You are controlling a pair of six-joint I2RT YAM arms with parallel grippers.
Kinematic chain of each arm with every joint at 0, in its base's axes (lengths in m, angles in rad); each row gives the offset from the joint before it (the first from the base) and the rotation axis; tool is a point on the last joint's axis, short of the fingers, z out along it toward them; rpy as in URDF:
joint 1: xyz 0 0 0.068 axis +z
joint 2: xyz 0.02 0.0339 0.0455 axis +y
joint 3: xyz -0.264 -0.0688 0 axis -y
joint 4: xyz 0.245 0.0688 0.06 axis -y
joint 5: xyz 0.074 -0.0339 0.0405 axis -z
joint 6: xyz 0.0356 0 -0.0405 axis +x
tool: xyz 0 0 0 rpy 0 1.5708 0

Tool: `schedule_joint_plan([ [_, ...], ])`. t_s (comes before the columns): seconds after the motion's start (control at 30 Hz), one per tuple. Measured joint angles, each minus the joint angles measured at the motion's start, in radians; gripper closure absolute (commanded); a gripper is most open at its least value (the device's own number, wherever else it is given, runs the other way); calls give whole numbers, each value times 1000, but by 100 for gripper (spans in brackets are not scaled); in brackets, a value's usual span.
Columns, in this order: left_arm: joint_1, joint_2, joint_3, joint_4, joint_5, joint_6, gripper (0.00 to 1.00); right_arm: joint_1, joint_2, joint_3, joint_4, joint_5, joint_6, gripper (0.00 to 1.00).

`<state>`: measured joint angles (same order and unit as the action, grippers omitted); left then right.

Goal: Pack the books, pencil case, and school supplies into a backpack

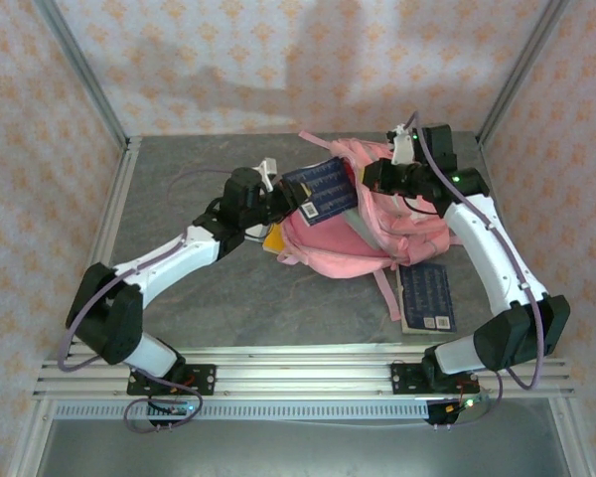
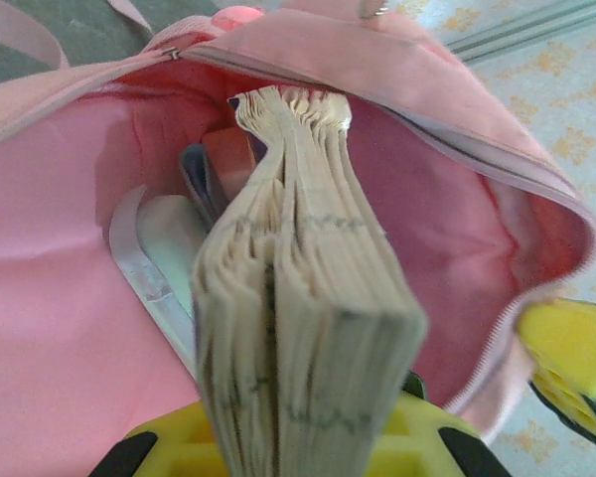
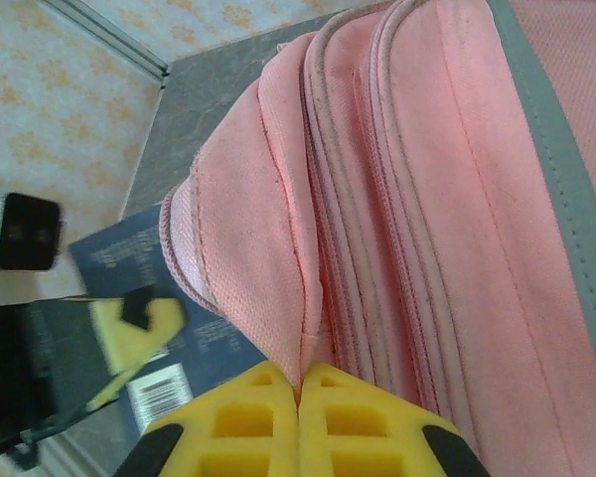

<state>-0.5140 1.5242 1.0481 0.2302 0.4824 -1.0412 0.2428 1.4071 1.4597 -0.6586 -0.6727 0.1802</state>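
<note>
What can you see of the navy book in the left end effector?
The navy book has a dark cover with rows of white print and a barcode label. The left end effector is shut on its near end, cream page edges fanning toward that wrist camera. It is tilted, its far end inside the open pink backpack.

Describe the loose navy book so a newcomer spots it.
Find the pink backpack mid-table. Beside its trailing strap, toward the right arm's base, a dark navy book lies flat on the table. The other navy book is tilted at the bag's opening.
</note>
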Motion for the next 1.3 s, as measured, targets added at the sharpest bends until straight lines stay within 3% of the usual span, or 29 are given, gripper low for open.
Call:
schedule_joint_plan([
  [0.53,-10,303,167,192,35,-138,100,-5,11,0,8,-84,71,100],
  [0.8,-54,433,286,198,26,-166,100,-5,14,0,17,-92,89,100],
  [1.0,-101,625,465,164,15,-184,100,-5,19,-21,69,-92,130,100],
  [1.03,-108,663,508,155,15,-186,96,-5,20,-29,83,-89,138,100],
  [1.17,-124,782,663,132,35,-192,52,-15,29,-66,138,-61,169,100],
  [1.3,-127,801,683,124,62,-193,33,-14,35,-80,152,-23,175,100],
])
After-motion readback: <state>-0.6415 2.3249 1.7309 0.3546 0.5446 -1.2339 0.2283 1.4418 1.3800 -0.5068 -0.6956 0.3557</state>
